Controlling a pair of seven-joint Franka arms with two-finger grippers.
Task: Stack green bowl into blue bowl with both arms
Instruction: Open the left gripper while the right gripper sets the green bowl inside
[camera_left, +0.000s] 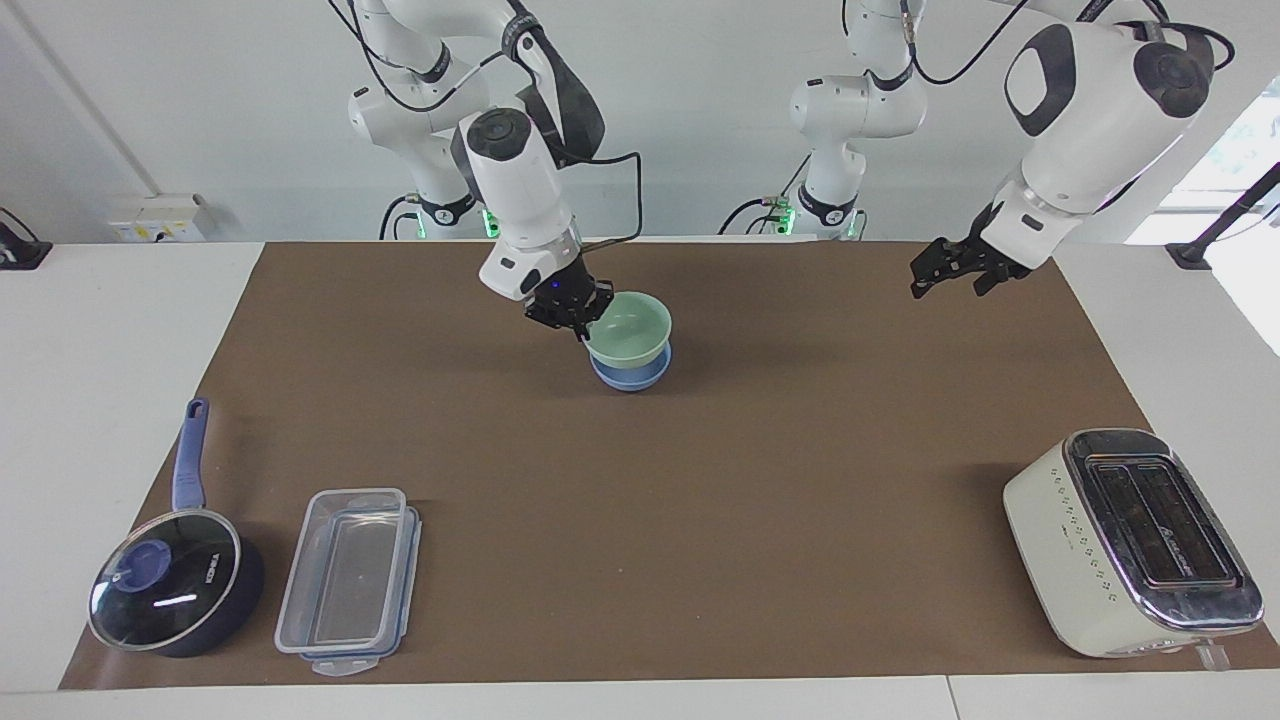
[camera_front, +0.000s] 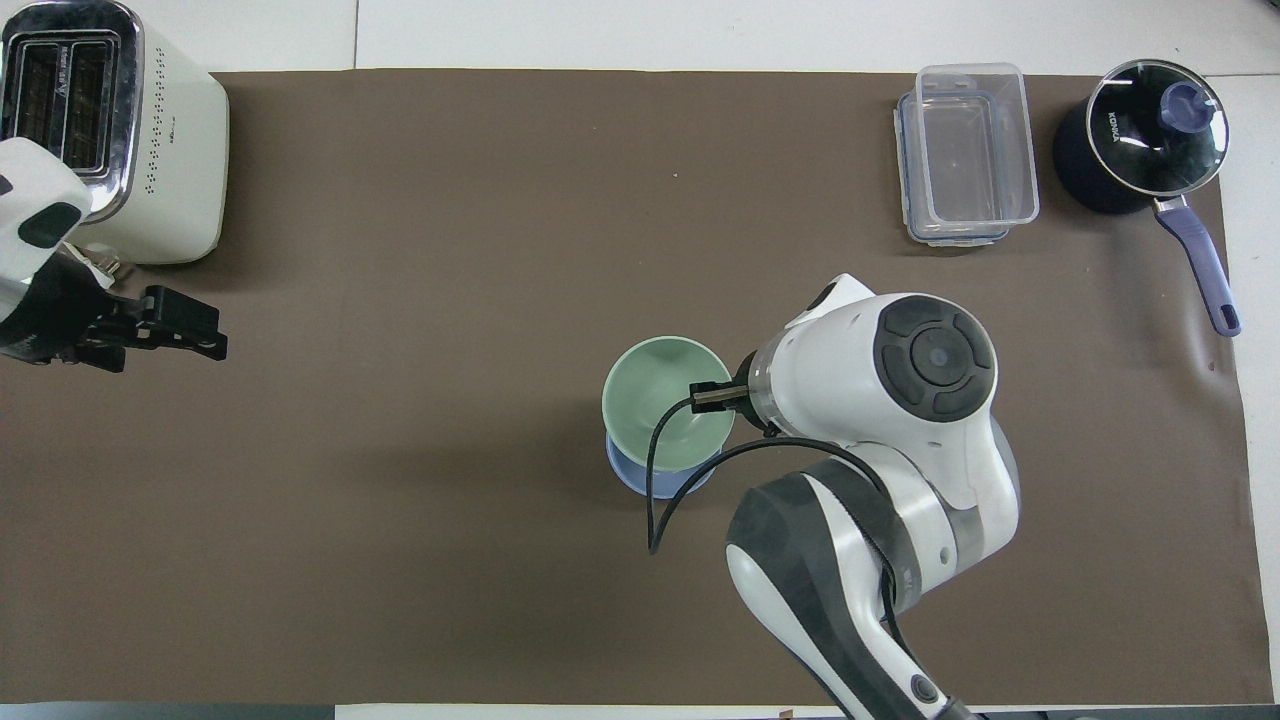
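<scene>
My right gripper (camera_left: 578, 322) pinches the rim of the green bowl (camera_left: 630, 329) and holds it just over the blue bowl (camera_left: 630, 374), so it can drop inside. My left gripper (camera_left: 948, 270) is moving away, fingers apart, over the mat toward the toaster (camera_left: 1130, 540). The saucepan (camera_front: 1150, 135) lid reads "KONKA".

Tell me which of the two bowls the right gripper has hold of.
The green bowl. The right gripper is clamped on its rim, holding it over the blue bowl, which sits on the mat with no gripper on it. The left gripper is moving away, empty.
</scene>
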